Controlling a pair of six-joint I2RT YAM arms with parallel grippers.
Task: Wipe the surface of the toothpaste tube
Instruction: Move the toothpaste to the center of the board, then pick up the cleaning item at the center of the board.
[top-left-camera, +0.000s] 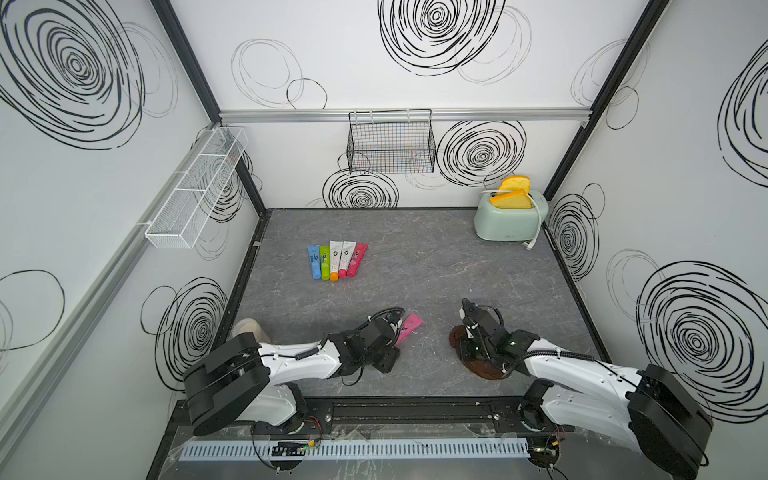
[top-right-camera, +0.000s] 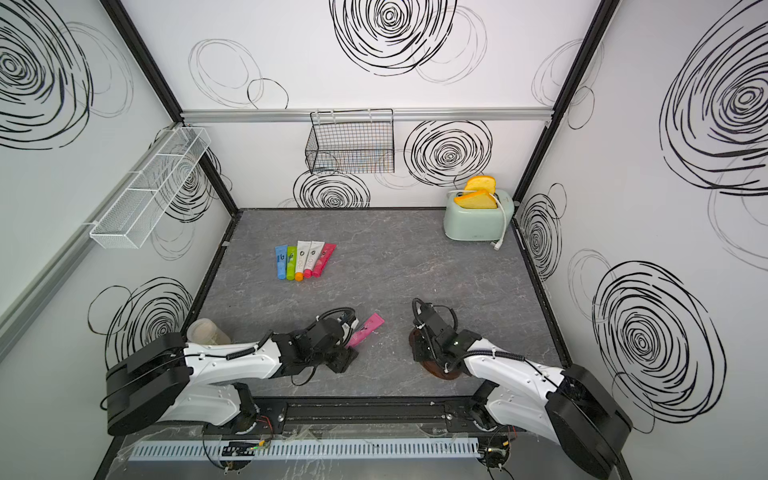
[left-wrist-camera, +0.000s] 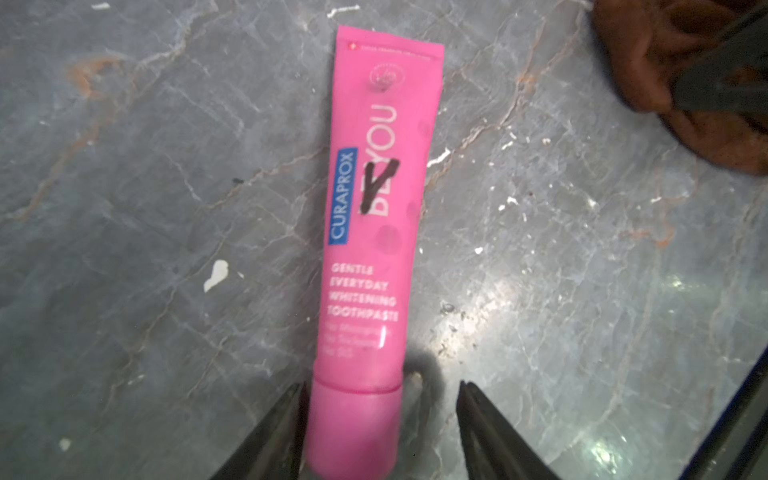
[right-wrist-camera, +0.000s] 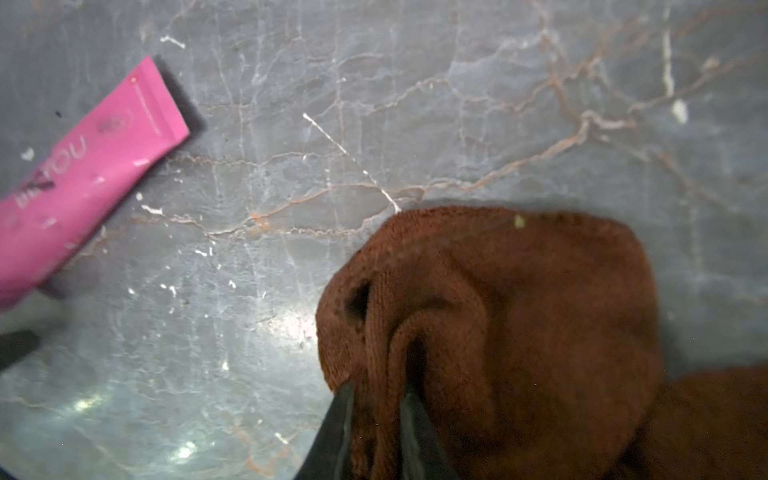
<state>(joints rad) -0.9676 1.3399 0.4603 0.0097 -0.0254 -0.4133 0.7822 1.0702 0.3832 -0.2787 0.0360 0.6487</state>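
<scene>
A white mesh shelf (top-left-camera: 195, 187) hangs on the left wall. Below it, at the left edge of the bench (top-left-camera: 436, 270), a cloudy plastic cup (top-right-camera: 205, 330) stands beside the left arm. Further in, a row of five tubes (top-left-camera: 336, 259) lies side by side with caps toward the arms: blue, green, white with an orange cap, white with a red cap, and pink. A black wire basket (top-left-camera: 390, 143) hangs on the back wall behind them.

Near the front, the left hand (left-wrist-camera: 380, 388) sits low over the bench with its fingers spread. The cap of the pink toothpaste tube (left-wrist-camera: 374, 208) lies between them, close to one finger and clear of the other, so nothing is pinched. The tube lies flat on the bench, label up, its crimped end pointing away from the hand and toward the right. A black mark (left-wrist-camera: 380, 183) crosses the lettering at its middle.

To the right, apart from the tube, the right hand (right-wrist-camera: 379, 388) is pressed together on a raised fold of a brown cloth (right-wrist-camera: 519, 311), which lies bunched on the bench under that arm's wrist. In the far right corner stands a pale green toaster (top-left-camera: 507, 222) with two yellow slices of toast (top-left-camera: 513, 195) on top and a white cord (top-left-camera: 538, 224) down its side.
</scene>
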